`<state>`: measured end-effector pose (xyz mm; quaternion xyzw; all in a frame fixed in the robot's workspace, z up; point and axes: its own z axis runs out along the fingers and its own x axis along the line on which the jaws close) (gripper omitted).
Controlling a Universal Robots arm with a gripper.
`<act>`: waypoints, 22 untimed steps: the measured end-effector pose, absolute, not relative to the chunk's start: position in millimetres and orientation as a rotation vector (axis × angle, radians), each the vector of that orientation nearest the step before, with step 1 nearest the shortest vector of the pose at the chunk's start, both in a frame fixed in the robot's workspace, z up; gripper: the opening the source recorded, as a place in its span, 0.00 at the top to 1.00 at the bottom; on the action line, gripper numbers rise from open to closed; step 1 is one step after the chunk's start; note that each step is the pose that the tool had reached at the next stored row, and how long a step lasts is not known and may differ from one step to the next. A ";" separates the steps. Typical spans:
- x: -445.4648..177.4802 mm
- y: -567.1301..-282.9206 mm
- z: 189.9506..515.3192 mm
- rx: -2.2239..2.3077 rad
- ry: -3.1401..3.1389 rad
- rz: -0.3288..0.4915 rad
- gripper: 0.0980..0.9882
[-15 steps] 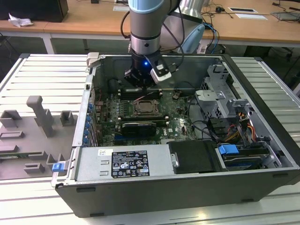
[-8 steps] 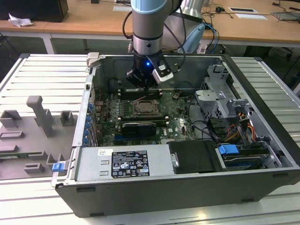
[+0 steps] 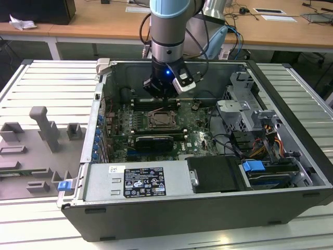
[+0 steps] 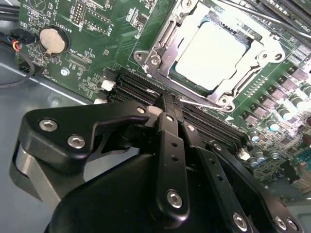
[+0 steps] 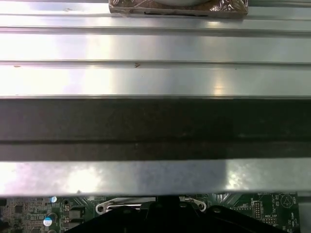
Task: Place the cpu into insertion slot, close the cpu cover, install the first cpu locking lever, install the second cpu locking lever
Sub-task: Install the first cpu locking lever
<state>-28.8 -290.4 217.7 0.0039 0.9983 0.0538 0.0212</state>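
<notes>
On the exterior view's left, grey fixture blocks (image 3: 44, 130) stand on the ribbed table (image 3: 31, 78) beside the open computer case (image 3: 156, 219). At centre my gripper (image 3: 165, 100) hangs low over the green board, right beside the insertion slot (image 3: 161, 119). In the second wrist view my fingers (image 4: 170, 145) are drawn narrow, nearly together, tips by a thin locking lever (image 4: 201, 103); whether they pinch it I cannot tell. The cpu (image 4: 211, 51) lies in its slot, the cpu cover (image 4: 262, 48) flat over its edges. On the exterior view's right sits a drive cage (image 3: 242, 112).
</notes>
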 end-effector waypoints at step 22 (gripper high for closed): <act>-24.3 -288.7 200.3 -0.012 3.098 0.106 0.99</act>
